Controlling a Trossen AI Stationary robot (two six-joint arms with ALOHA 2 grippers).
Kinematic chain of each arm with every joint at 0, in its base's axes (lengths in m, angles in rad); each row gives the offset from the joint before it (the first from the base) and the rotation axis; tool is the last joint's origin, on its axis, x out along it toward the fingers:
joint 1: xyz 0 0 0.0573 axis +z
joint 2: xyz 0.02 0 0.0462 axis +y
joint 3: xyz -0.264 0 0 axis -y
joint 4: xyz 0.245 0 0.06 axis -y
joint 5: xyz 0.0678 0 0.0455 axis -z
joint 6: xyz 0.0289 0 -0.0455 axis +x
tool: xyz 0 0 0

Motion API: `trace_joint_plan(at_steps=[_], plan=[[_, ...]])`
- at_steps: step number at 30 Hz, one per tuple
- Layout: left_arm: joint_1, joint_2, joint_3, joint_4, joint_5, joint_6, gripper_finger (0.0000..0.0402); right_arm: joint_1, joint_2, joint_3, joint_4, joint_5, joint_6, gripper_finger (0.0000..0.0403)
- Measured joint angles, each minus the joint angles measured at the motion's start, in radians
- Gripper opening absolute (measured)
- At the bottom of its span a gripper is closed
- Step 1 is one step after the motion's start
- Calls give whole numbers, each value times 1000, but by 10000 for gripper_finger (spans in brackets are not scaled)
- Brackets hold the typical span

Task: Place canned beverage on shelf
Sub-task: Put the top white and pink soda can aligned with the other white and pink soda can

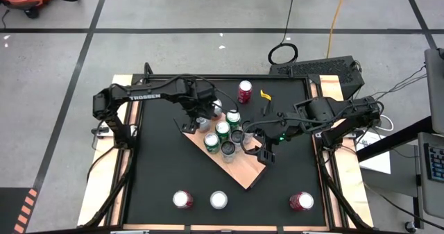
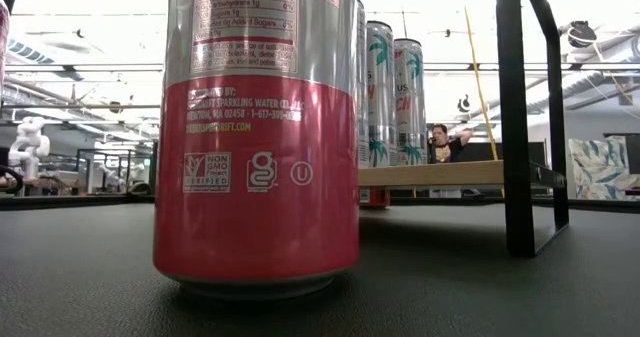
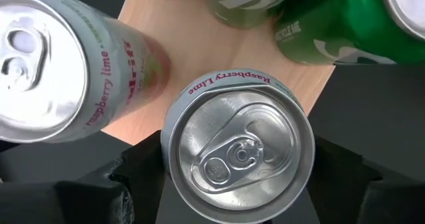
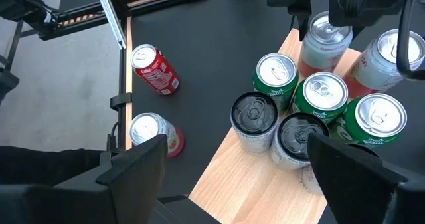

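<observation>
While left end effector (image 1: 202,119) grips can (image 3: 238,146), right end effector (image 4: 236,174) hovers

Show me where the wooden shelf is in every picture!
High view: the shelf lies slantwise in the middle of the black table.
Low view: the shelf shows as a thin tan edge at mid-height, right of centre.
Left wrist view: the shelf is the tan board behind the Raspberry Lime can.
Right wrist view: the shelf runs along the lower right.
Shared landmark: the cans standing together on it.

Cans (image 1: 223,131) crowd shelf's (image 1: 243,175) far end, near end bare, apparently reachable
</observation>
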Motion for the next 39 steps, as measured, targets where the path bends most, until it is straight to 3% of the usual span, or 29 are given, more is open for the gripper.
trace_joint_plan(at_steps=[10, 21, 26, 29, 32, 35, 39], plan=[[0, 4, 0, 9, -4, 1, 340, 0, 0, 0, 0, 0, 0, 341], [0, 2, 58, -84, -30, -47, 345, -6, 0, 0, 0, 0, -5, 341], [-16, -9, 151, -191, -119, -122, 345, -6, 0, 0, 0, 0, -12, 341], [-35, -24, 217, -260, -188, -249, 345, -6, 0, 0, 0, 0, -15, 341], [-71, -72, 253, -287, -139, -461, 345, -6, 0, 0, 0, -1, -8, 341], [-165, -162, 233, -263, -125, -631, 345, -6, 0, 0, 0, -3, -1, 341], [-303, -264, 158, -177, -213, -863, 345, -6, -1, 0, 0, -4, -1, 341]])
